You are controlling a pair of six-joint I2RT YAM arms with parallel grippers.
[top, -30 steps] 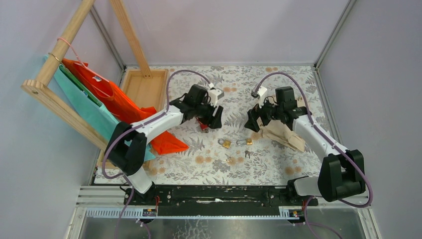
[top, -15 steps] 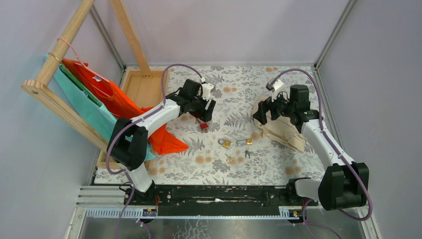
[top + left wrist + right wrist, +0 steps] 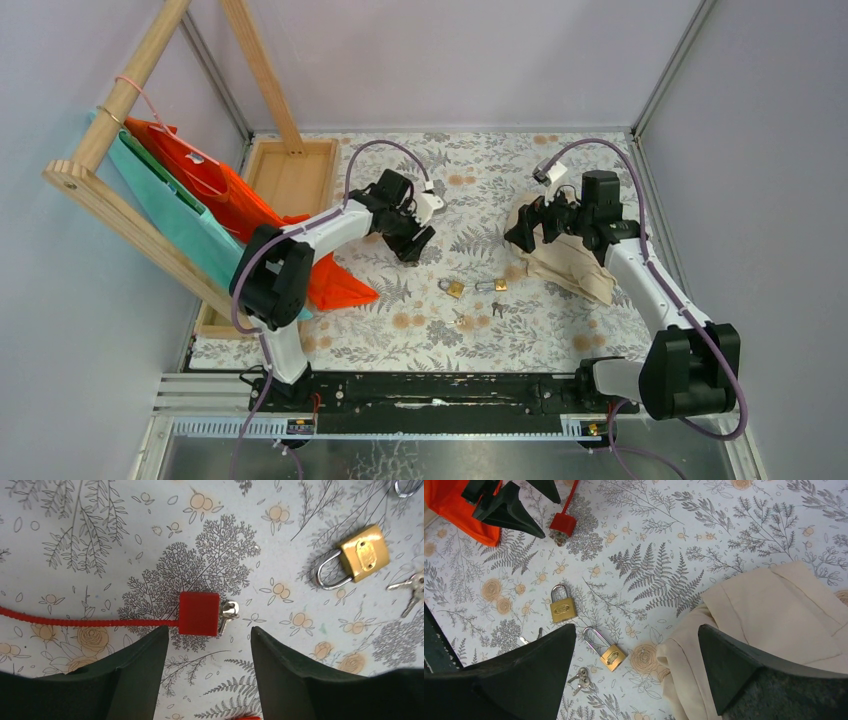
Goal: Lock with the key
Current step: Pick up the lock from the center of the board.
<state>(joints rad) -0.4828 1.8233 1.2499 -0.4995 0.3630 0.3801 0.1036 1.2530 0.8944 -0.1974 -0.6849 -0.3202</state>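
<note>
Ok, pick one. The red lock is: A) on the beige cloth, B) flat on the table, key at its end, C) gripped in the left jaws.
B: the red lock lies flat on the table, silver key at its end, with the left jaws open.

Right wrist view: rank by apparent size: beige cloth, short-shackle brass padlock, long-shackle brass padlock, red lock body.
1. beige cloth
2. long-shackle brass padlock and short-shackle brass padlock: about alike
3. red lock body, though it lies farther from the camera, so unsure
</note>
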